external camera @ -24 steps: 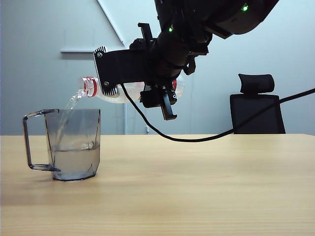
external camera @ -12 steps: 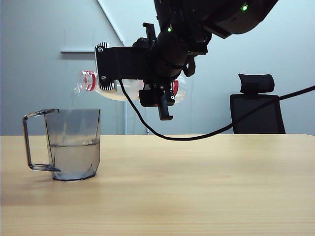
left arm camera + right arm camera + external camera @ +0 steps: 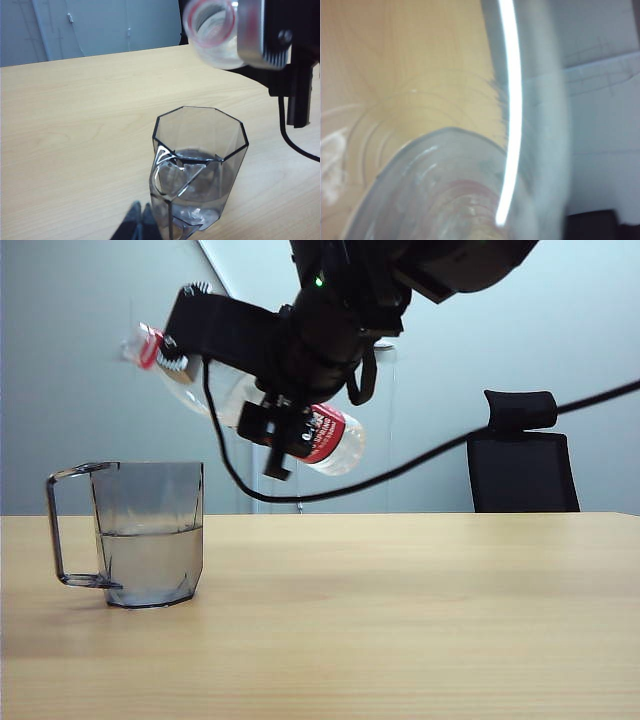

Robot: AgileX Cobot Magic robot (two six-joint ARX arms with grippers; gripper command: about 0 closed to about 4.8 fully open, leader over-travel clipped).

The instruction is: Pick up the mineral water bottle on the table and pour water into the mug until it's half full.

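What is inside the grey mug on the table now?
The mug holds clear water to about half its height. Nothing else shows inside. The bottle, held above in the right claw, is tilted mouth-up, and no stream falls.

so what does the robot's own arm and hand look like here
The right arm is glossy black and bulky, with small green lights. Its right hand has flat black plates with silver ribbed edges and screw heads. A black cable loops from it. Of the left hand, only dark fingertips show.
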